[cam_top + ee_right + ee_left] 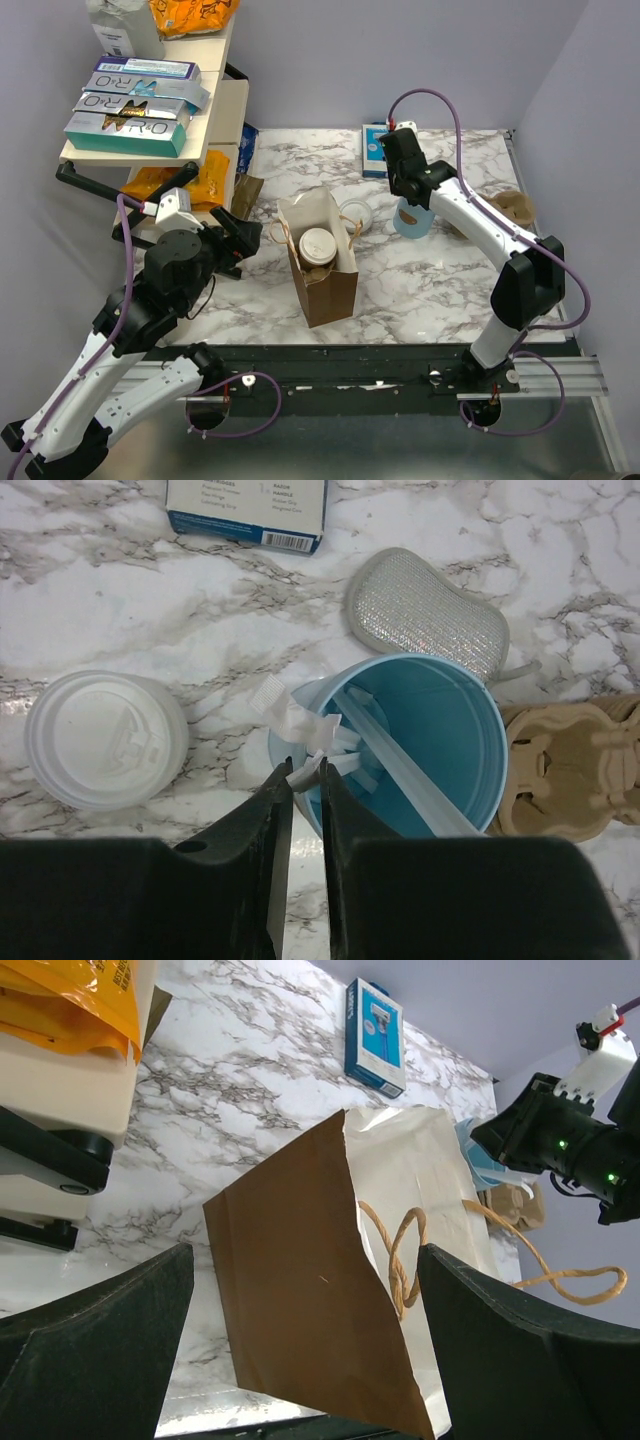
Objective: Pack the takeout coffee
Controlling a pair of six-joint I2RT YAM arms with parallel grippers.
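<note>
The brown paper bag stands open in the middle of the counter. The paper cup sits down inside the bag, and its round top shows from above. It has a white lid on. A white lid lies flat on the counter just to the right of the bag, between the bag and the blue mug.

The blue mug stands upright, a bit to the right of the middle of the counter. Some thin pale sticks lean inside it. The right pincer hangs over the near rim of the mug. Its two fingers are almost closed, with only a thin gap, and they are closing on a white paper scrap that pokes up at the rim.

The left pincer is to the left of the bag and points at the bag's brown side. Its fingers are spread wide apart and hold nothing. It is not touching the bag.

A grey sponge lies just past the mug, toward the far edge. A blue box lies flat by the far edge. The brown cup carrier sits next to the mug, by the right edge of the counter
</note>
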